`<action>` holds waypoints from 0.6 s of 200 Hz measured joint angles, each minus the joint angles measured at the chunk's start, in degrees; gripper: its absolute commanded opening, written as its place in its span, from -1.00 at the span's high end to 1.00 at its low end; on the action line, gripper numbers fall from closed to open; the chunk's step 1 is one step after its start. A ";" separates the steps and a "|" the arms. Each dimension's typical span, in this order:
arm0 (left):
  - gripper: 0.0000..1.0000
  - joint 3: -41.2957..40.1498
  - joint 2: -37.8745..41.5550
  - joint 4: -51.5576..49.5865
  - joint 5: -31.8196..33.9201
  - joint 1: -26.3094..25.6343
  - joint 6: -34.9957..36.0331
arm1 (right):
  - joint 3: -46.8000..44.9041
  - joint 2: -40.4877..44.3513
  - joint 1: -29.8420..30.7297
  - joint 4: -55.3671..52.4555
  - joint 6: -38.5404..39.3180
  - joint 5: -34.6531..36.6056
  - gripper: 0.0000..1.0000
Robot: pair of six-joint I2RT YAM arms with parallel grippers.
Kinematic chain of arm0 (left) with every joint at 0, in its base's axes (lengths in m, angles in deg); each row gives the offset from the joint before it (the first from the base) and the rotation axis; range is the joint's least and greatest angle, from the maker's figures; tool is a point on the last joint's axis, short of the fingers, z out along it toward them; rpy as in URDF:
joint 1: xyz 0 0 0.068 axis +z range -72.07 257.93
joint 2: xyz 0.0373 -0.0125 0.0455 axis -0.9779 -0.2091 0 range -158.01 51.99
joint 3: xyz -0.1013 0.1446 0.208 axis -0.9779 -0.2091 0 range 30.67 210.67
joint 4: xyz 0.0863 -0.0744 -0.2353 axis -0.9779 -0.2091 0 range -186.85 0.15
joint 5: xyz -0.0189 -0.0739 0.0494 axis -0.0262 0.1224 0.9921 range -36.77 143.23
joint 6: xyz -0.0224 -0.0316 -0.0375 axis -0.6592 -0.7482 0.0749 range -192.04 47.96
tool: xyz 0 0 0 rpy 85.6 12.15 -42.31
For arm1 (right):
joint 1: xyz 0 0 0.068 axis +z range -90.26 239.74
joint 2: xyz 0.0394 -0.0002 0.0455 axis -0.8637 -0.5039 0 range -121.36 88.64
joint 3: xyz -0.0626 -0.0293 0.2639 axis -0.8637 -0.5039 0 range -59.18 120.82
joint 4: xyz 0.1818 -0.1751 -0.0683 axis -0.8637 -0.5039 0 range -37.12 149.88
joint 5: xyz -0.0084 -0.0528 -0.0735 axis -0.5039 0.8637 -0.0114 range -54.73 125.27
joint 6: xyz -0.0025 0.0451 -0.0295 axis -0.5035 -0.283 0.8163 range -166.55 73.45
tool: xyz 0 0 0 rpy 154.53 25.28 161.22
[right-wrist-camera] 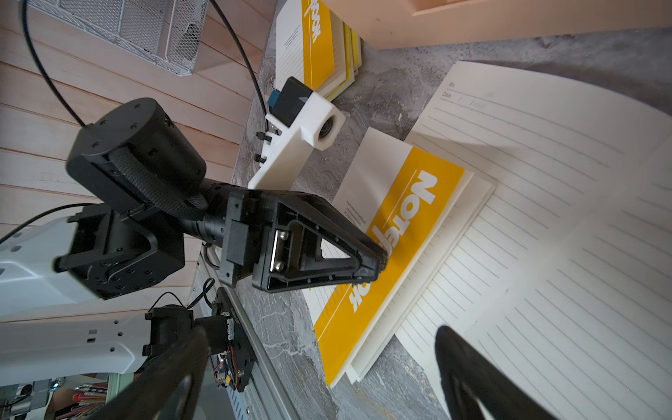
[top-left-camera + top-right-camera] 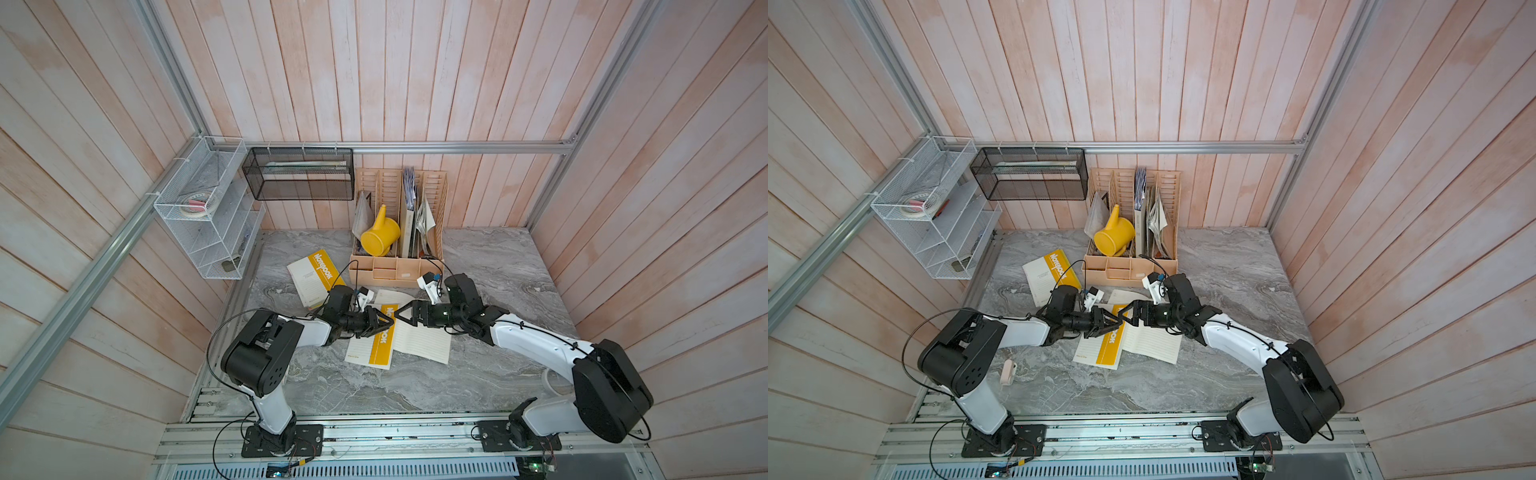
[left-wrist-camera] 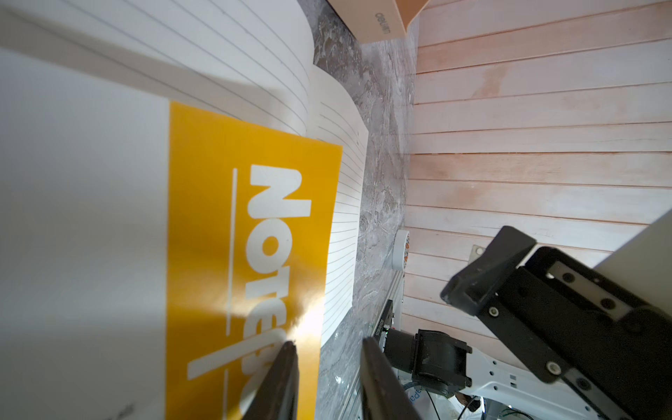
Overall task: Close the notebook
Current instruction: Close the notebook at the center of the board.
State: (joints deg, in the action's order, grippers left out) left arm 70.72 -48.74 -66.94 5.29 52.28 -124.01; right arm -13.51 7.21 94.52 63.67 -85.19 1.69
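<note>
left wrist view: left gripper (image 3: 328, 342) parted, perhaps touching notebook (image 3: 218, 218) cover.

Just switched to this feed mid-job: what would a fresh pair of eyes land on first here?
The open notebook in the middle of the table, yellow-banded cover beside bare lined pages, with the left tool and right tool pointing at each other just above it. Next, the bright yellow watering can sitting in the beige organiser at the back wall.
</note>
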 measured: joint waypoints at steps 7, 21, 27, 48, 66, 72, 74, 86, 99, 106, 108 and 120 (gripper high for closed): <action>0.36 0.00 -0.22 0.24 0.00 -0.07 -0.13 | -0.15 -0.24 0.00 0.59 -0.26 -0.22 -0.96; 0.36 0.00 -0.52 0.28 0.15 -0.09 -0.09 | -0.90 -0.50 0.00 2.25 -0.92 -0.94 -0.97; 0.36 0.00 -0.68 0.28 0.28 -0.09 -0.07 | -1.22 -0.57 0.02 2.89 -1.33 -1.22 -0.96; 0.36 -0.02 -1.57 0.00 1.29 -0.09 0.20 | -2.51 -1.07 0.20 6.16 -2.89 -2.27 -0.96; 0.36 -0.31 -1.81 -1.31 3.39 0.00 0.59 | -3.37 -1.68 0.72 8.83 -4.02 -2.80 -0.97; 0.36 -0.50 -1.81 -1.81 4.15 0.11 0.76 | -3.67 -2.08 0.94 9.90 -4.61 -3.10 -0.96; 0.36 -0.57 -1.79 -2.01 4.39 0.15 0.83 | -3.72 -2.14 0.98 10.14 -4.66 -3.15 -0.97; 0.36 -0.92 -1.68 -3.41 5.79 0.57 1.16 | -4.31 -3.08 1.42 12.24 -5.49 -3.78 -0.97; 0.36 -1.14 -1.09 -5.44 7.41 1.20 1.44 | -4.87 -4.33 1.90 14.45 -6.56 -4.26 -0.97; 0.36 -1.27 -0.44 -6.73 8.39 1.60 1.62 | -5.09 -5.27 2.16 15.69 -7.10 -4.55 -0.97; 0.36 -1.29 -0.24 -7.06 8.55 1.70 1.70 | -5.16 -5.51 2.25 16.00 -7.30 -4.55 -0.97; 0.36 -1.46 1.22 -8.81 10.29 2.34 1.97 | -5.25 -7.19 2.89 17.92 -8.33 -5.03 -0.97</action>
State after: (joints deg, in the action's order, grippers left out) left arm 69.26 -47.51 -75.75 15.58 54.62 -122.04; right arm -18.75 0.02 97.41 81.60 -93.51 -3.34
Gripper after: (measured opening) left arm 0.320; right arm 0.983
